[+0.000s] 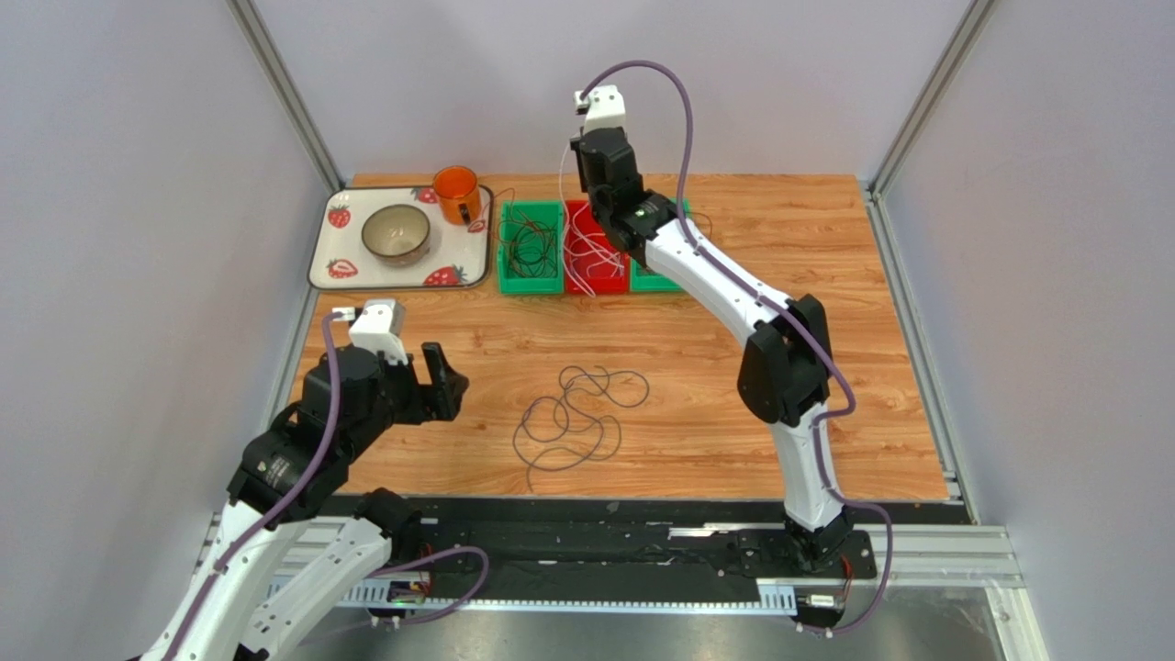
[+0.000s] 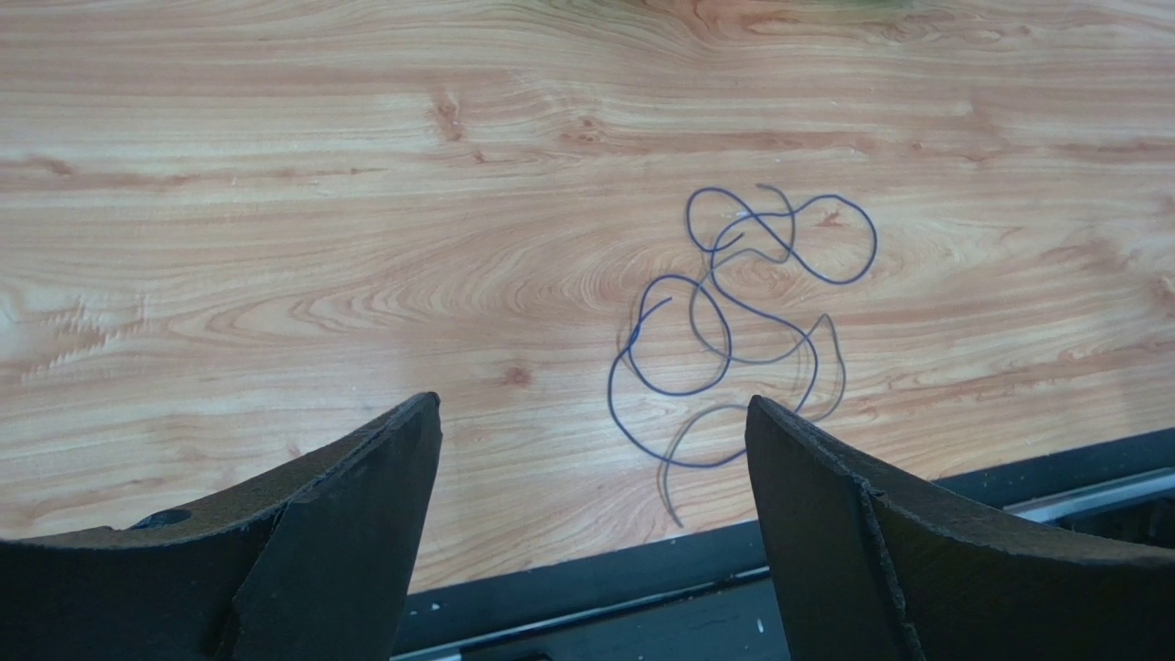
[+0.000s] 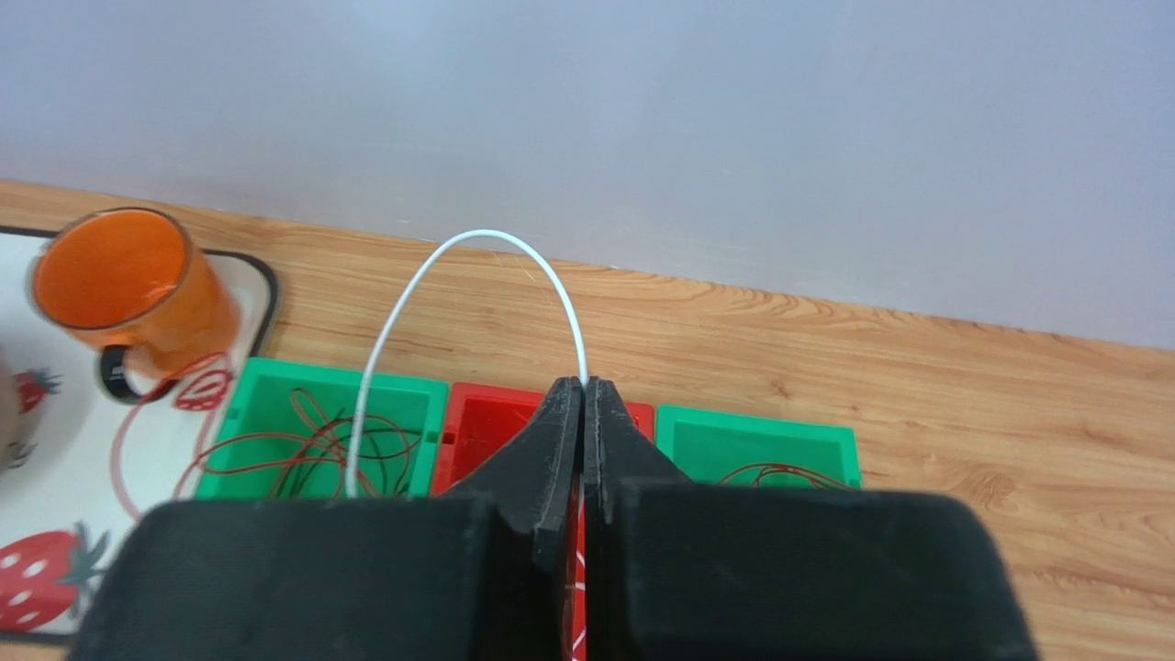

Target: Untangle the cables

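Observation:
A tangle of dark purple-black cables [image 1: 573, 413] lies in loose loops on the wooden table, near its front edge. In the left wrist view the same tangle [image 2: 731, 317] sits ahead and to the right of my left gripper [image 2: 593, 406], which stands open and empty. From above, the left gripper [image 1: 435, 379] hovers to the left of the tangle. My right gripper [image 3: 584, 386] is shut on a white cable [image 3: 469, 241] that arches up from its tips and hangs down to the left. The right gripper [image 1: 603, 172] is raised above the red bin [image 1: 614, 282].
Three bins stand in a row at the back: a green bin [image 3: 310, 413] with red-brown cables, the red bin [image 3: 490, 413] with white cables, and another green bin [image 3: 759, 448]. A strawberry tray [image 1: 338, 262] at the back left holds a bowl [image 1: 396, 232] and an orange mug [image 1: 457, 193].

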Tool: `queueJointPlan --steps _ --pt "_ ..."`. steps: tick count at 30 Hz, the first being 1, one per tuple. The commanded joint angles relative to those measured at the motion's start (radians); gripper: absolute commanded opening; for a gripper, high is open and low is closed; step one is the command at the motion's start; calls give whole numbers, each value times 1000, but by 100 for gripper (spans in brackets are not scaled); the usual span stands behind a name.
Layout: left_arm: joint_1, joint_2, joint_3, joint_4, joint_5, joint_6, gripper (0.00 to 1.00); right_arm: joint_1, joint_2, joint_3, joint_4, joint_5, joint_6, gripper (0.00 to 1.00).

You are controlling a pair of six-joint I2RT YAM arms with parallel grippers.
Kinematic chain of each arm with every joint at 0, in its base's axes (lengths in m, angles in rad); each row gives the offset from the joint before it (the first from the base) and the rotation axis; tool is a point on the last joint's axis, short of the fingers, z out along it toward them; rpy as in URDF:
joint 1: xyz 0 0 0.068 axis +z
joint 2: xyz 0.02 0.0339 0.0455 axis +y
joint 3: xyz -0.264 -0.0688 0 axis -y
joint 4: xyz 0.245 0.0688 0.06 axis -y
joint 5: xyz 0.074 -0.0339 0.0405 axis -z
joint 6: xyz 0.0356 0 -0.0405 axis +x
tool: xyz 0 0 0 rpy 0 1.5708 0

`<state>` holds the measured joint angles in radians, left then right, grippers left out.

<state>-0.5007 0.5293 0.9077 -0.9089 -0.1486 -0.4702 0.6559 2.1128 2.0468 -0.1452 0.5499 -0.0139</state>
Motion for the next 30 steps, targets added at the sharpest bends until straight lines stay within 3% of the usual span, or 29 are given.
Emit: queueJointPlan --steps 1,9,14,24,30 --pt "1 0 8 1 -11 -13 89 -13 101 90 15 102 46 0" --pt "7 17 10 2 -8 -12 88 -25 191 110 -20 121 87 0" --pt "8 20 10 1 -12 -13 88 -68 210 76 -60 85 205 0" --pt "8 24 10 -2 -14 -15 88 -93 249 115 -200 389 243 0" --pt "8 24 10 -2 -17 -16 88 -81 320 225 -234 351 209 0"
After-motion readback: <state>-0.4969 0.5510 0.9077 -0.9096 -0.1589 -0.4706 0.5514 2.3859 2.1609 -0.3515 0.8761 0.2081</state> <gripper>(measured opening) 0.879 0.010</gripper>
